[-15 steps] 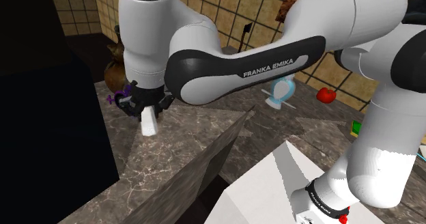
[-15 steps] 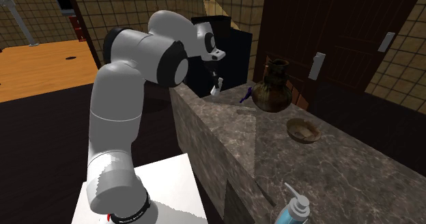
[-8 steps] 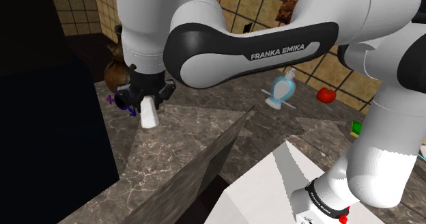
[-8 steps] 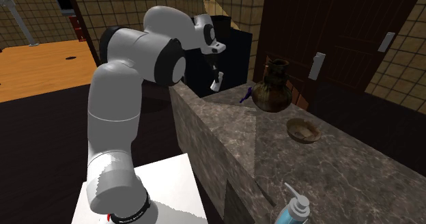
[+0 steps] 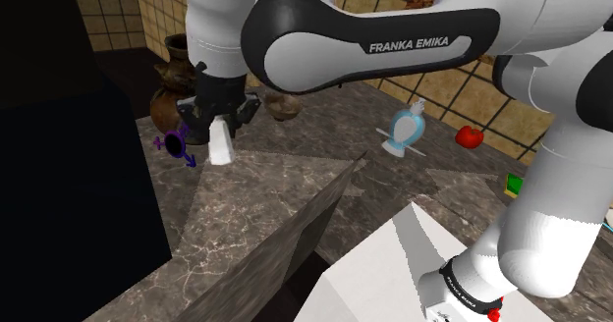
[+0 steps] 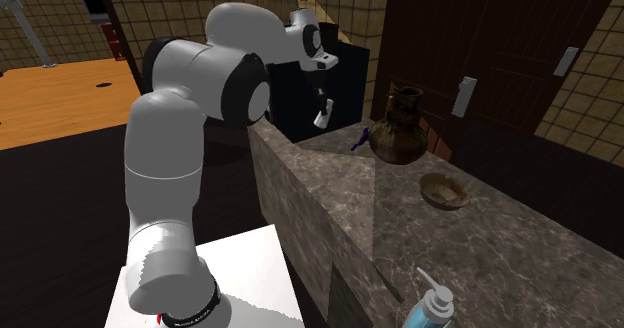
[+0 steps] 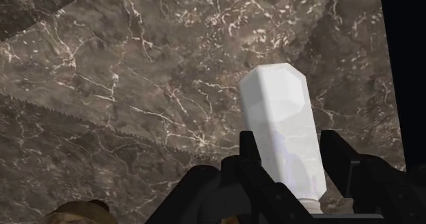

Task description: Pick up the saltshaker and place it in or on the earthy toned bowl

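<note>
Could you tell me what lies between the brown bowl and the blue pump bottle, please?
Nothing: the second exterior view shows only bare marble counter between the brown bowl and the blue pump bottle.

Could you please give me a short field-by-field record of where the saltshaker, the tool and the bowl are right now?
tool: tool shut on the saltshaker, one finger on each side of it
saltshaker: saltshaker, white, held in the air above the dark marble counter
bowl: bowl, brown, on the counter, to the second exterior view's right of the brown vase, apart from the tool
nearby: purple object beside the vase; blue soap dispenser farther along the counter
task state: saltshaker grasped, not yet in the bowl
</note>
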`<state>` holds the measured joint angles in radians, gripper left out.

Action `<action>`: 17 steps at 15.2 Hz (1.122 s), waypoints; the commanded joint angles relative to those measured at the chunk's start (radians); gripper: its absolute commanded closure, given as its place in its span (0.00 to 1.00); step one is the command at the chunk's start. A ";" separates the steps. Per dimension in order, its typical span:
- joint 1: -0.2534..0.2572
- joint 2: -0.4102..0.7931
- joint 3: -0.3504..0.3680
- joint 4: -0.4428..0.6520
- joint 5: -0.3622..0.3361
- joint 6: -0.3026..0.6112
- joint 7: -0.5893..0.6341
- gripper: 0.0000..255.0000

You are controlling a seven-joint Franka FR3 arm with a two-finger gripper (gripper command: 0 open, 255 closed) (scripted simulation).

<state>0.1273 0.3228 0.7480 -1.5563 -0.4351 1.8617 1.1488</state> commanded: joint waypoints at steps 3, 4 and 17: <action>-0.081 -0.032 -0.017 -0.036 0.032 0.035 -0.093 1.00; -0.099 -0.037 -0.022 -0.041 0.038 0.041 -0.116 1.00; -0.280 0.002 -0.104 0.027 0.068 0.070 -0.395 1.00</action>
<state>-0.1447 0.3155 0.6490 -1.5452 -0.3659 1.9359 0.7712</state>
